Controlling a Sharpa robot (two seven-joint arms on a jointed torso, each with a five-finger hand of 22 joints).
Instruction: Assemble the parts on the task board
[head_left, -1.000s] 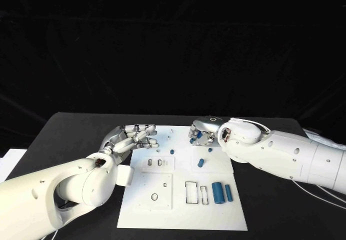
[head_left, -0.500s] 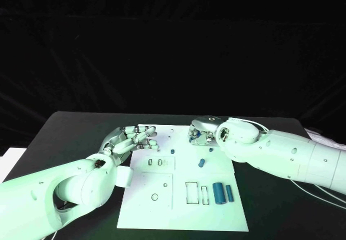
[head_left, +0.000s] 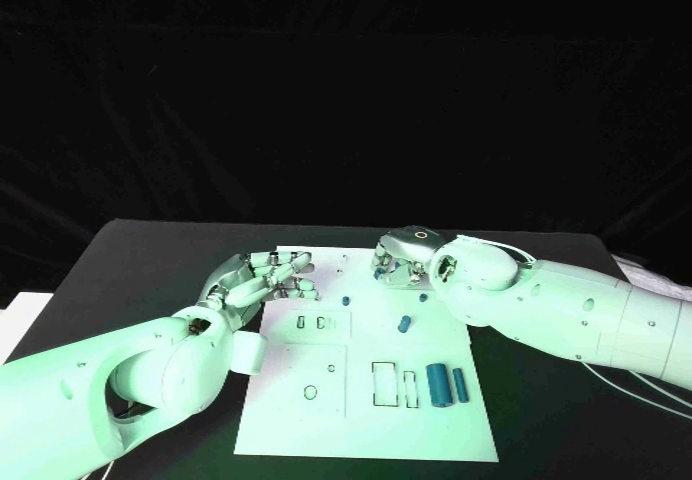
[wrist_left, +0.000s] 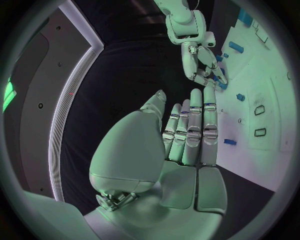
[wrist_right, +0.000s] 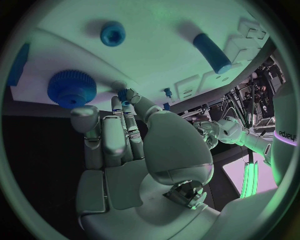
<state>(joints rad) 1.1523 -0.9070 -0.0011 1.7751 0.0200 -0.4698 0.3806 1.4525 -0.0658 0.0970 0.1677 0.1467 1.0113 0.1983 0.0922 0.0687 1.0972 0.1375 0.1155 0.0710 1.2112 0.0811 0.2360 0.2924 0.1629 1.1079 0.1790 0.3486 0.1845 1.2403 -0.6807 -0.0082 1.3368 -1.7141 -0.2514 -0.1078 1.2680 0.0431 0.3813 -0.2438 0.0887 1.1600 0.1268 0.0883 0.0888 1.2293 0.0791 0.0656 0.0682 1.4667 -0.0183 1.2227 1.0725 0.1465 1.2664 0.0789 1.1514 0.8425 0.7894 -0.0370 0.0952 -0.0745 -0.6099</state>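
Your right hand (head_left: 401, 262) pinches a small blue part (wrist_right: 123, 93) above the task board's (head_left: 368, 420) far edge; left hand (head_left: 267, 280) empty, fingers loosely spread.

Task board (head_left: 361, 400): matt white plate, smooth, with dark-outlined cut-outs. Parts: smooth blue plastic cylinders (head_left: 436, 385); a toothed blue gear (wrist_right: 72, 87) with ridged rim; a glossy blue cap (wrist_right: 113, 33). Table (head_left: 144, 270): matt black, faintly textured surface. Left hand (head_left: 267, 280) and right hand (head_left: 401, 262): silvery metal-look fingers, satin sheen. Arm shells (head_left: 577, 310): glossy white plastic.
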